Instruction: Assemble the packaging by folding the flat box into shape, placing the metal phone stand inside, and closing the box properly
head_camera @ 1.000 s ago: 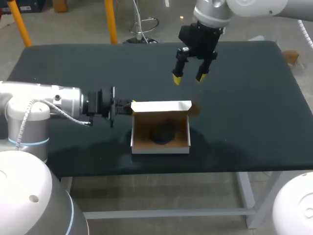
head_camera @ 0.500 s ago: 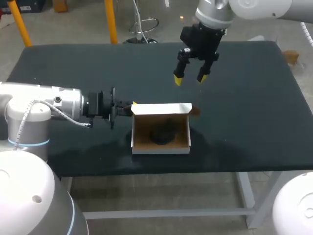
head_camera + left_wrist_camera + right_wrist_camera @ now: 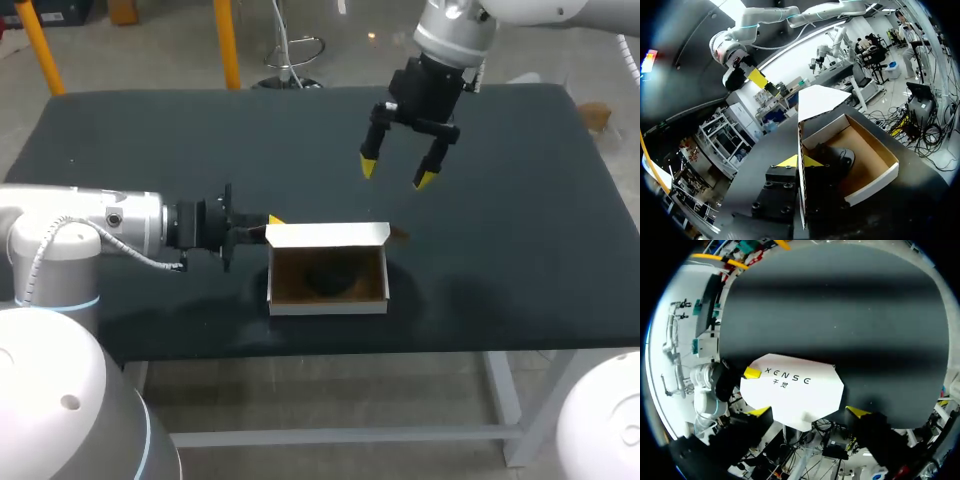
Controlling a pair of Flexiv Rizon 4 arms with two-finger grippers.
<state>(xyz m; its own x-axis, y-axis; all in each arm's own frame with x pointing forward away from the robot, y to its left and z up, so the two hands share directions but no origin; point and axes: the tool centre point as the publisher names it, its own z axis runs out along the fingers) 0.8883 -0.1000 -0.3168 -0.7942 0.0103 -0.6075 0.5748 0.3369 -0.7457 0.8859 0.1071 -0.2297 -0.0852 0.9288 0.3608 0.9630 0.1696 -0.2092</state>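
While L gripper [image 3: 801, 161] clamps box [image 3: 328, 291] lid near table [image 3: 520, 250] front edge, R gripper [image 3: 398, 172] hangs spread, well apart.

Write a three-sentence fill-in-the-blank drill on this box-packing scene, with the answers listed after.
1. The left end effector pinches the lid of the ____.
2. The dark phone stand lies ____ the box.
3. The right end effector hangs above the table, behind the box, with its fingers ____.
Missing words: box; inside; open.
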